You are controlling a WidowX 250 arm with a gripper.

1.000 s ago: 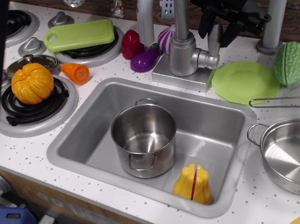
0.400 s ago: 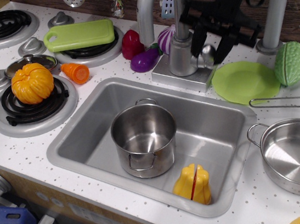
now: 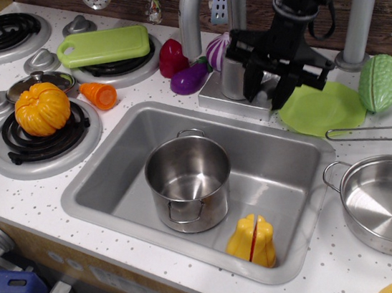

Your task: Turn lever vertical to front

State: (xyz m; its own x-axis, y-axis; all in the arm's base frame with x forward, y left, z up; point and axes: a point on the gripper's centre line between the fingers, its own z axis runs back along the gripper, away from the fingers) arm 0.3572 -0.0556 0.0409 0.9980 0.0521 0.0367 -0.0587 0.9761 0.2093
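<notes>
The grey faucet body (image 3: pixel 231 77) stands behind the sink, with the curved spout (image 3: pixel 194 13) rising from it. My black gripper (image 3: pixel 268 88) has come down over the right side of the faucet body, where the lever sits. Its two fingers (image 3: pixel 252 81) stand apart, one on each side of that spot. Only a small patch of silver, the lever (image 3: pixel 268 76) or its stub, shows between them. The paddle itself is hidden, so I cannot tell its angle or whether the fingers touch it.
The sink (image 3: pixel 112 165) holds a steel pot (image 3: pixel 188 182) and a yellow toy (image 3: pixel 252 241). A green plate (image 3: pixel 325 109) lies just right of the gripper, with a grey pole (image 3: pixel 360 6) and a green gourd (image 3: pixel 378 83) beyond. A purple eggplant (image 3: pixel 189 79) lies left of the faucet.
The gripper has moved down and left from above the lever onto the faucet's right side. The paddle stood upright and in plain view a second ago and is now covered.
</notes>
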